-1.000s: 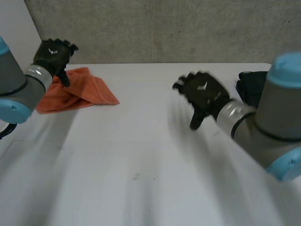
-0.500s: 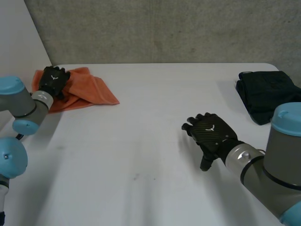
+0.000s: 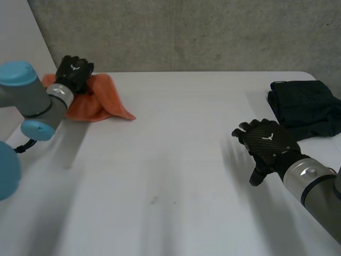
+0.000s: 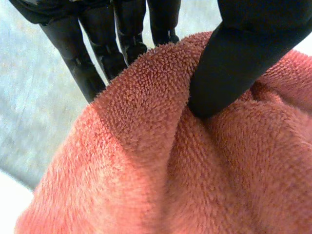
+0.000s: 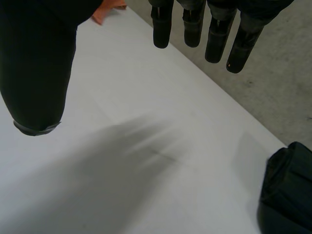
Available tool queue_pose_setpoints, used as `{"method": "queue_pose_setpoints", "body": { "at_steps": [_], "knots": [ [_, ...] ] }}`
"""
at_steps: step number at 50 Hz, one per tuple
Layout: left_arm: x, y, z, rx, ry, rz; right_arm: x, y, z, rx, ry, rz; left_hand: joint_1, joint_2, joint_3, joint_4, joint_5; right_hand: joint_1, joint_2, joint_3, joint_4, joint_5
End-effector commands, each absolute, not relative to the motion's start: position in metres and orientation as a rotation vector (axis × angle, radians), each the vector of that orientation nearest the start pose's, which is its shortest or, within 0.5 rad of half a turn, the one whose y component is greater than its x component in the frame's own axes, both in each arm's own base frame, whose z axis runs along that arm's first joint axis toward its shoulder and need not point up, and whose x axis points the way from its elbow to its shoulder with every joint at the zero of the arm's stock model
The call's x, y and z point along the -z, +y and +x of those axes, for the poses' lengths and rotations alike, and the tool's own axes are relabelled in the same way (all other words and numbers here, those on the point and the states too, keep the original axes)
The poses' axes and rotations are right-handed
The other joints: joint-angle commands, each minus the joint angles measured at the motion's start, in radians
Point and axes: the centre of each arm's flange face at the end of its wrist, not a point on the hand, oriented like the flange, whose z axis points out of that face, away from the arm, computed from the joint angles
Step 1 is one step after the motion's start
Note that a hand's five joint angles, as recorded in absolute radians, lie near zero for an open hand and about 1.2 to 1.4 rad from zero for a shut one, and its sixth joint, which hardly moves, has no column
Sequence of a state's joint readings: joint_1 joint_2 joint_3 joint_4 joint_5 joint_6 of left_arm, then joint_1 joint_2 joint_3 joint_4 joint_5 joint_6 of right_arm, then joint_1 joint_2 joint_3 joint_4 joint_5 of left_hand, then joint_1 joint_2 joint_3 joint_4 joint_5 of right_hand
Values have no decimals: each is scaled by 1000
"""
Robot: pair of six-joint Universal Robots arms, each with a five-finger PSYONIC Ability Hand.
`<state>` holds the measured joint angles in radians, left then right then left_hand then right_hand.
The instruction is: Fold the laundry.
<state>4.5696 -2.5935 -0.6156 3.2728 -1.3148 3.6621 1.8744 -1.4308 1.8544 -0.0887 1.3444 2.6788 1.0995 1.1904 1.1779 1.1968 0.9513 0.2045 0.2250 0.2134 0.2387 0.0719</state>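
Orange towel (image 3: pixel 98 101): bunched at the worktop's (image 3: pixel 170 176) far left corner, with one ridge raised into the left hand.
Left hand (image 3: pixel 74 72): over the worktop's far left corner. Its fingers (image 4: pixel 97 53) stand straight behind the towel's ridge and the thumb presses into the ridge's front, so the terry is pinched between them.
Right hand (image 3: pixel 266 144): over the worktop's right side. Its fingers (image 5: pixel 214 34) are straight and slightly spread, the thumb is held apart, and nothing is in them.
Black garment (image 3: pixel 303 106): folded at the worktop's far right edge, near the right hand but apart from it.
Left wrist view: shows the towel's (image 4: pixel 146 170) looped pile and the crease dented under the thumb of the left hand (image 4: pixel 234 58). In the head view the back of the hand covers this pinch.
Right wrist view: shows the right hand (image 5: pixel 39 63) above bare worktop (image 5: pixel 122 97), a scrap of the orange towel (image 5: pixel 105 10) in the gap between thumb and fingers, and part of the black garment (image 5: pixel 287 195).
Hard to tell: whether the pinched ridge is an edge, a corner or the middle of the towel. The garment's right end is cut off.
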Motion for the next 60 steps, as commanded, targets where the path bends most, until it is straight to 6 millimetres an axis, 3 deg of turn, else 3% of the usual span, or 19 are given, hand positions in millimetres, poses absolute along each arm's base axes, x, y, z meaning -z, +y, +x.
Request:
{"method": "queue_pose_setpoints", "body": {
  "at_steps": [1,3,4,7,8,11,12,13,14,16,19,22,27,35,38,43,51,60],
  "knots": [
    [-239,-357,-285,2454,2244,1011,-206,-233,225,1832,2208,-1074,297,206,218,199,270,-30,-50,-39,-64,-72],
    [-244,-329,-293,2473,2327,1053,-211,-236,223,1857,2208,-1061,297,206,218,199,270,-30,-50,-39,-64,-72],
    [-247,-300,-300,2480,2401,1121,-212,-237,222,1866,2206,-1057,297,206,218,199,270,-30,-50,-39,-64,-72],
    [-241,-256,-311,2449,2519,1264,-217,-241,220,1890,2203,-1045,297,206,218,199,270,-30,-50,-39,-64,-72],
    [-233,-226,-319,2411,2578,1388,-218,-242,220,1894,2202,-1041,297,206,218,199,270,-30,-50,-39,-64,-72],
    [-215,-189,-331,2325,2653,1567,-222,-246,219,1917,2196,-1034,271,180,193,174,245,-30,-50,-39,-64,-72],
    [-205,-169,-336,2278,2683,1646,-222,-247,219,1919,2195,-1034,-247,-338,-325,-344,-273,-30,-50,-39,-64,-72],
    [-201,-161,-338,2255,2694,1668,-223,-247,219,1924,2190,-1034,-525,-616,-603,-622,-551,-30,-50,-39,-64,-72],
    [-199,-155,-339,2237,2703,1691,-224,-248,219,1928,2187,-1033,-728,-819,-807,-826,-755,-30,-50,-39,-64,-72],
    [-196,-144,-343,2209,2712,1723,-225,-248,220,1929,2183,-1036,-874,-965,-952,-971,-900,-30,-50,-39,-64,-72],
    [-200,-148,-342,2233,2703,1675,-227,-248,221,1933,2172,-1037,-889,-980,-967,-986,-915,-30,-50,-39,-64,-72],
    [-211,-167,-336,2299,2658,1517,-228,-248,223,1936,2160,-1036,-895,-986,-973,-992,-921,-30,-50,-39,-64,-72],
    [-238,-216,-303,2415,2521,1119,-231,-248,225,1933,2156,-1024,-880,-971,-959,-977,-907,-30,-50,-39,-64,-72],
    [-242,-263,-269,2419,2451,913,-222,-230,226,1746,2247,-1049,-851,-942,-929,-948,-877,-30,-50,-39,-64,-72],
    [-232,-276,-262,2366,2463,917,-214,-217,225,1606,2304,-1080,-842,-933,-920,-939,-868,-30,-50,-39,-64,-72],
    [-192,-291,-249,2137,2484,1082,-202,-203,224,1498,2319,-1155,-842,-933,-920,-939,-868,-30,-50,-39,-64,-72],
    [-153,-280,-246,1807,2512,1324,-183,-182,217,1407,2338,-1303,-839,-930,-918,-936,-865,-30,-50,-39,-64,-72],
    [-132,-290,-246,1700,2529,1300,-168,-162,211,1316,2349,-1350,-578,-669,-657,-676,-605,-30,-50,-39,-64,-72]
  ]
}}
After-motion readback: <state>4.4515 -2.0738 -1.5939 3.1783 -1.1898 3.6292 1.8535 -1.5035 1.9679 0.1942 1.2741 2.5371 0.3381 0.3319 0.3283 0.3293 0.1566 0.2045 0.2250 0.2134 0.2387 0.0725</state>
